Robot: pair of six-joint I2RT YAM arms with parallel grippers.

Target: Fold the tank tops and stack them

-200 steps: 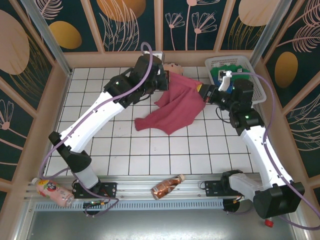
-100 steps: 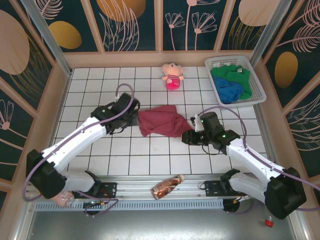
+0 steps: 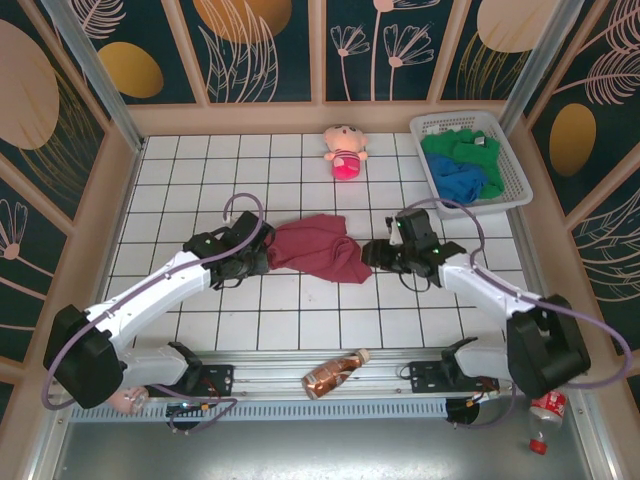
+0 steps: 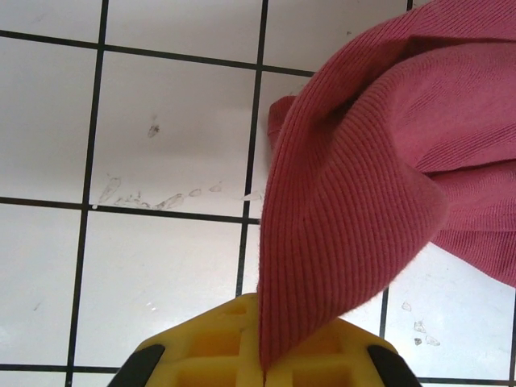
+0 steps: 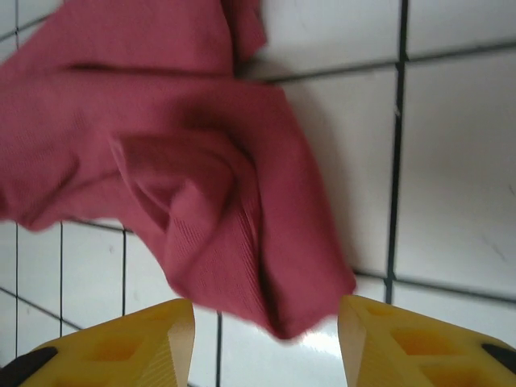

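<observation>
Nearest to the arm bases, a brown bottle (image 3: 335, 372) lies on its side on the metal rail, on the near side of the maroon tank top (image 3: 315, 250). The maroon tank top itself lies crumpled on the white tiled surface (image 3: 180, 170), about in the middle, between the two arms.

At its left end, the left fingers (image 4: 205, 351) are pressed together and pinch a fold of the ribbed cloth. From this pinch the cloth rises a little and then falls to the tiles. At its right end, the right fingers (image 5: 137, 339) stand spread apart. A corner of the cloth lies between them, but they do not pinch it.

Farther than the maroon tank top, a pink plush doll (image 3: 343, 150) lies on the tiles, well apart from the cloth. Far and to the right of the maroon tank top stands a white basket (image 3: 513, 165). In it the blue tank top (image 3: 462, 180) lies on the nearer side and the green tank top (image 3: 455, 150) behind it, the two touching. The green one shows a small white label (image 3: 478, 141).
</observation>
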